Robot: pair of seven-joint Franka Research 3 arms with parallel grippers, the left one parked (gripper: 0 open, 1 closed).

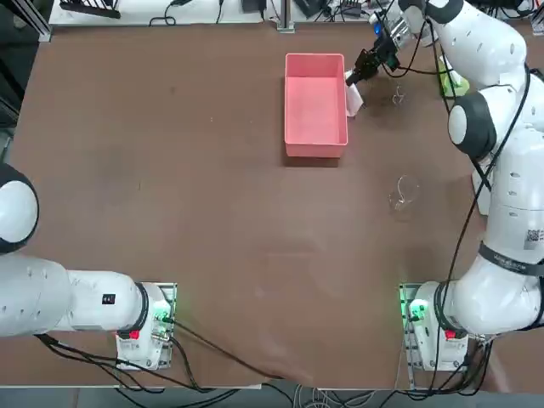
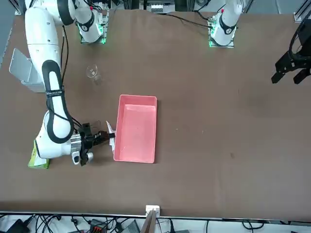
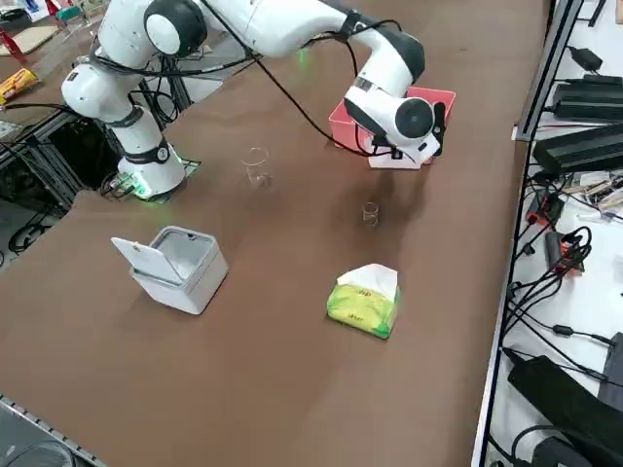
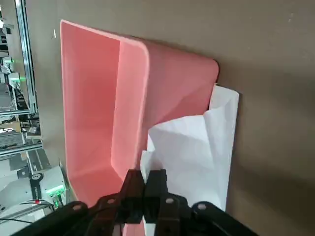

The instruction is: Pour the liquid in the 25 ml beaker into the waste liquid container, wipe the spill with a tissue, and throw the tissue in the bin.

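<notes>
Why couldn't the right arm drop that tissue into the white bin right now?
Probably it could: the right gripper holds the tissue beside the pink tray, and the white bin stands open with bare table between.

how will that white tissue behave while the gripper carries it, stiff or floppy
Probably floppy: the tissue hangs creased and folded from the shut right gripper. Likely very light, a thin sheet. It may snag or drag, since it lies against the pink tray wall.

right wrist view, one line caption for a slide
Right gripper shut on the tissue beside the pink tray.
</notes>
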